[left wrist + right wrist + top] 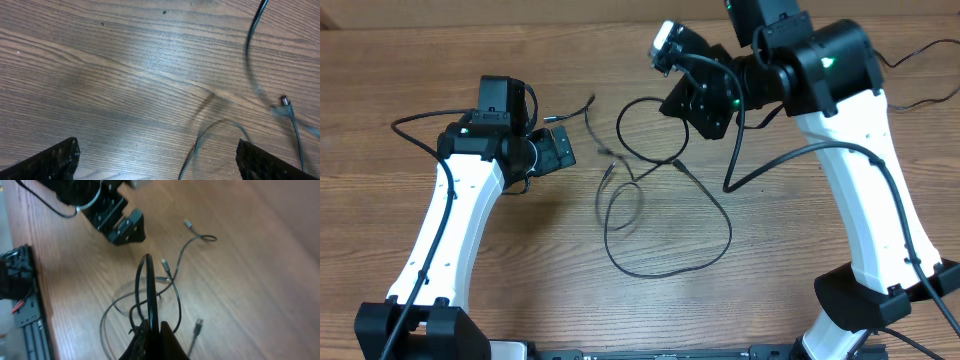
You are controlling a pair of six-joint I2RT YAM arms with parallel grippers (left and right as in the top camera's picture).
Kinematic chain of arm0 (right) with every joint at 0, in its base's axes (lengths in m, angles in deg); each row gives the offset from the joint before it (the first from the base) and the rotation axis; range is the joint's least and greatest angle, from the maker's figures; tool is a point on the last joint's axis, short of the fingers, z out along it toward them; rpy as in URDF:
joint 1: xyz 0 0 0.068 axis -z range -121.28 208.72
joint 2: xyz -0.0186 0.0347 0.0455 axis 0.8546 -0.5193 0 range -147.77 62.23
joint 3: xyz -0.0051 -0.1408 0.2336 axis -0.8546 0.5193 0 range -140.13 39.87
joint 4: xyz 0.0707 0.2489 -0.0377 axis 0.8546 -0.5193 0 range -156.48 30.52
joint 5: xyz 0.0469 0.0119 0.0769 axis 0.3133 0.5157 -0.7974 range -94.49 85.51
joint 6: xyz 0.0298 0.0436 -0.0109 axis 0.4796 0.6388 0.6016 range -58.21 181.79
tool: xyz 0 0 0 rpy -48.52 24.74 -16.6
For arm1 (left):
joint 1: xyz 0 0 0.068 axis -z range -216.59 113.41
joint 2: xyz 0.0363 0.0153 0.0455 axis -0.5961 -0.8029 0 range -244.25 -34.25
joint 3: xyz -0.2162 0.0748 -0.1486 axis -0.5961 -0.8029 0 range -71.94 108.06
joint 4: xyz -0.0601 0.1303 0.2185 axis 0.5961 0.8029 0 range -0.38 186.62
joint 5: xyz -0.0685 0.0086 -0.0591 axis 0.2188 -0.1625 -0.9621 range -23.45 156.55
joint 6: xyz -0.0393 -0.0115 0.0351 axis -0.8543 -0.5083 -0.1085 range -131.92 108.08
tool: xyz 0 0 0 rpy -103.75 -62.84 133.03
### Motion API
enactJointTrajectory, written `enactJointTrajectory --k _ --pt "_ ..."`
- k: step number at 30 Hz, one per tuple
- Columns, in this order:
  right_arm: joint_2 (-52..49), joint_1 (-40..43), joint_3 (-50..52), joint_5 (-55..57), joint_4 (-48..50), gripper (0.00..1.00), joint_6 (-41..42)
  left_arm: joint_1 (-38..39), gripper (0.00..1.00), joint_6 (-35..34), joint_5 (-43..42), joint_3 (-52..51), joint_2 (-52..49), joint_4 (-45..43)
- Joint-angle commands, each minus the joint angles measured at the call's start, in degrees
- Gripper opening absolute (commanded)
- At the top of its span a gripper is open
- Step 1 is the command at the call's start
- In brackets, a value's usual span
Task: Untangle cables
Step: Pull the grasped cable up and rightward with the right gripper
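Several thin black cables [663, 213] lie in loose overlapping loops at the table's middle, with a short strand [590, 112] apart at the upper right. My right gripper [677, 103] is shut on one cable loop [148, 287], which rises stiffly from its fingertips [167, 337]. Small plugs [188, 224] lie scattered on the wood around it. My left gripper [561, 150] stands wide open left of the tangle, low over the table. Between its fingers [56, 160] a blurred cable strand [194, 148] curves across the wood, untouched. A silver-tipped plug [285, 101] lies further right.
The wooden table [520, 270] carries nothing else. Thicker black arm wires [420, 125] [780, 160] trail from the left arm and from the right arm. The left gripper's black body [120, 227] shows in the right wrist view.
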Motion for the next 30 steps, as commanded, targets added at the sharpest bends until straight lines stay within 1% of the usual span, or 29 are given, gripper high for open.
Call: enactJointTrajectory --k 1,5,11,16,19,22,26,30 --pt "0.11 -0.28 -3.72 1.70 0.20 0.04 0.44 -0.15 1.00 0.85 0.37 0.85 -0.20 -0.24" --pt "0.11 -0.28 -5.42 4.59 0.46 0.04 0.46 -0.15 1.00 0.85 0.37 0.85 -0.20 -0.24" --pt "0.11 -0.28 -7.56 5.07 1.60 0.04 1.29 -0.15 1.00 0.85 0.37 0.85 -0.20 -0.24" --pt "0.11 -0.26 -9.31 9.97 4.50 0.04 6.67 -0.15 0.99 0.85 0.37 0.85 -0.20 -0.24" --pt "0.11 -0.26 -10.23 13.75 6.84 0.04 12.28 -0.15 1.00 0.85 0.37 0.85 -0.20 -0.24" --pt "0.11 -0.22 -12.00 20.46 8.96 0.04 18.67 -0.15 1.00 0.85 0.35 0.85 -0.20 -0.24" --pt "0.11 -0.22 -15.37 26.75 9.97 0.04 22.93 -0.15 1.00 0.85 0.37 0.85 -0.20 -0.24" --pt "0.13 -0.22 -19.71 35.15 9.99 0.04 22.93 -0.15 1.00 0.85 0.37 0.85 -0.20 -0.24"
